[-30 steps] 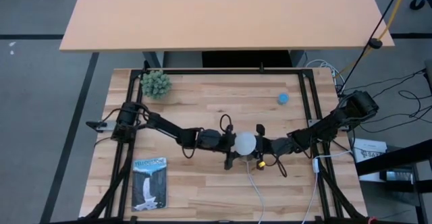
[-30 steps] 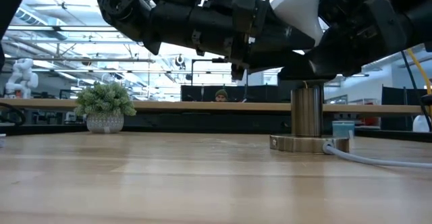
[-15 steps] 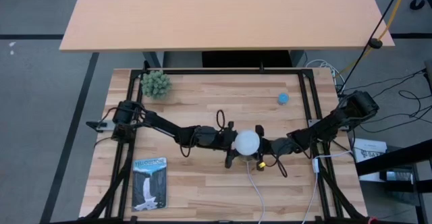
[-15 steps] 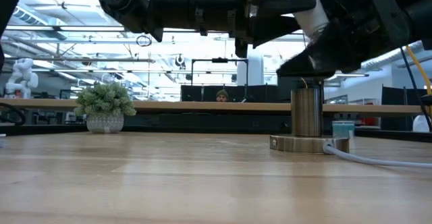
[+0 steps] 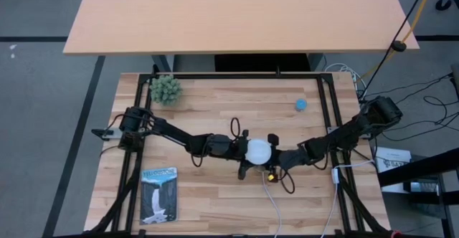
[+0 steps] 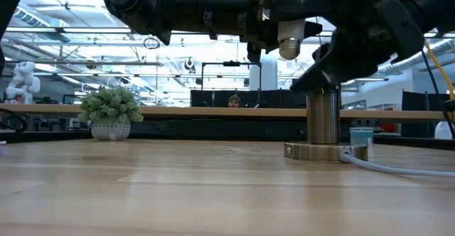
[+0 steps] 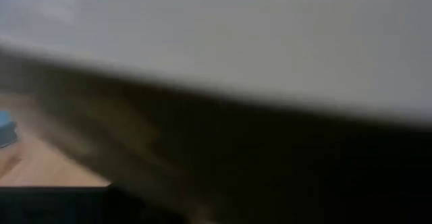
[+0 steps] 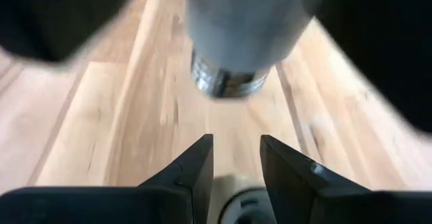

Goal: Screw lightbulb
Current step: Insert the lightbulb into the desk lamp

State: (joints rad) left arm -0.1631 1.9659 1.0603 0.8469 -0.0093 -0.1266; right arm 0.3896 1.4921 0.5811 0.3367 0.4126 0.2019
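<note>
While the left hand [image 5: 247, 152] grips the lightbulb [image 5: 258, 150] base-down above the table, the right hand [image 8: 236, 160] hangs empty, parted.

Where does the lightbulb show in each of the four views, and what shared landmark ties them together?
High view: the lightbulb is a white dome at table centre, where the two arms meet.
Low view: top centre, its screw base pointing down, left of the socket post.
Left wrist view: the pale surface filling the upper picture is probably the bulb; too blurred to confirm.
Right wrist view: top centre, base downward.
Shared landmark: the wooden table top.
</note>
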